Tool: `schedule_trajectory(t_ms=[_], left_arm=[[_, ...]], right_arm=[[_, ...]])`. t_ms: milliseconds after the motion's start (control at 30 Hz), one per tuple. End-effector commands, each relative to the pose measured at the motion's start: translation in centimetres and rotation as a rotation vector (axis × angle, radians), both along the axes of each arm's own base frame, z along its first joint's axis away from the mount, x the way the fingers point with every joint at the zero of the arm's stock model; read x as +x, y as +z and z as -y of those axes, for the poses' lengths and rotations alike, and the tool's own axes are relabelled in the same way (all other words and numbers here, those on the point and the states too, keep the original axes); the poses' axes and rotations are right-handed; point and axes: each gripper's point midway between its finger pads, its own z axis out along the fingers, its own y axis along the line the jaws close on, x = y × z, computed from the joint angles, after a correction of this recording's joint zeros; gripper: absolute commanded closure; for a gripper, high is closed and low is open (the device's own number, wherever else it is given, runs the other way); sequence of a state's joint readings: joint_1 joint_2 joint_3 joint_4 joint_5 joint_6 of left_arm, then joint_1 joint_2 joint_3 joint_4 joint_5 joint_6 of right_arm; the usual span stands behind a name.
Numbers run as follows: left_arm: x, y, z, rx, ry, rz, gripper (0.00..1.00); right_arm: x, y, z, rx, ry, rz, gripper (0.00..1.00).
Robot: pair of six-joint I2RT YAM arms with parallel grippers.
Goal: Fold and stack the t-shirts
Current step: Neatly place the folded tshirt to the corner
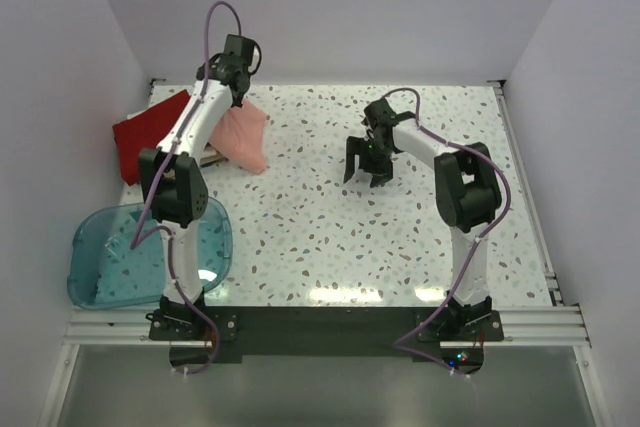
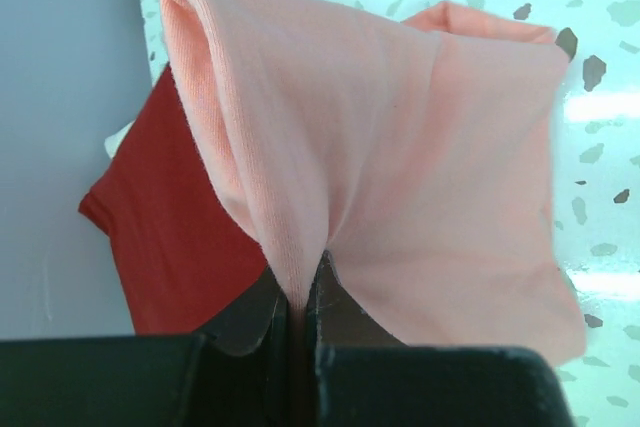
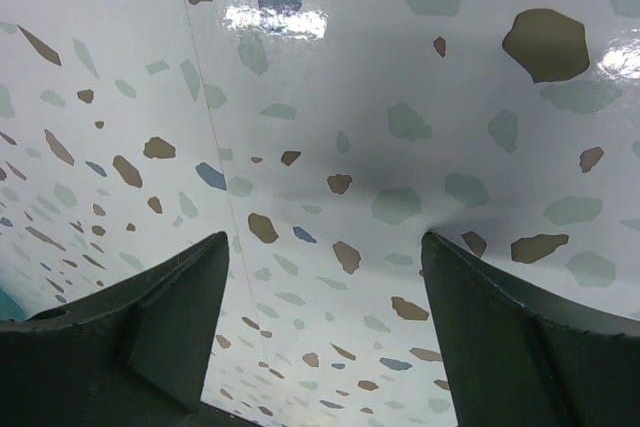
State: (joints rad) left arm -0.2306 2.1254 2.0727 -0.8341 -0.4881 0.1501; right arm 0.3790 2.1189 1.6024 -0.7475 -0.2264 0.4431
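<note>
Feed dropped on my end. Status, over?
Left claw shut on salmon-pink t-shirt, cloth hanging. Right claw open, empty, over table. Deep red t-shirt beside it; nothing blocking.

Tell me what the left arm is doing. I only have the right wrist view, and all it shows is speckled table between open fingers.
Observer: The left fingers are shut on a fold of the salmon-pink shirt, lifting it at the far left of the table.
Operator: Where's the red one?
Observer: The deep red shirt lies folded in the far left corner, just left of the pink one.
Operator: And the tub?
Observer: The blue tub sits at the near left corner, by the left arm's base.
</note>
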Motion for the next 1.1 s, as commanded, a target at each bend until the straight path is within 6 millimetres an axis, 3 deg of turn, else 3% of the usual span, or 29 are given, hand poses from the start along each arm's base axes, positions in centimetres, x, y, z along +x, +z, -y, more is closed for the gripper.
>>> schedule_trajectory(t_ms=[0,333,633,800,867,933,967,1067], left_arm=[[-0.2,8.0,-2.5,0.021,0.065,0.169,1.0],[0.1,15.6,-4.1,-0.004,0.049,0.371,1.0],[-0.8,19.2,-6.5,-0.024,0.08,0.456,1.0],[-0.8,18.4,-9.6,-0.038,0.132,0.446,1.0],[-0.4,16.7,-10.9,-0.06,0.15,0.422,1.0],[0.4,15.3,-10.9,-0.075,0.139,0.403,1.0],[0.2,14.7,-12.8,-0.069,0.177,0.393,1.0],[0.7,12.5,-14.5,-0.066,0.2,0.343,1.0]], right_arm=[[-0.2,1.2,-0.2,0.021,0.014,0.025,0.19],[-0.5,0.8,-0.2,0.029,0.011,0.011,0.19],[-1.1,0.4,-0.2,0.035,0.002,-0.006,0.19],[-1.1,0.7,-0.3,0.042,0.001,-0.002,0.2],[-1.1,0.7,-0.4,0.044,0.003,-0.001,0.2],[-1.2,0.7,-0.4,0.044,0.003,-0.001,0.2],[-1.2,0.7,-0.4,0.044,0.003,-0.001,0.2],[-1.4,0.8,-0.3,0.042,0.005,0.001,0.2]])
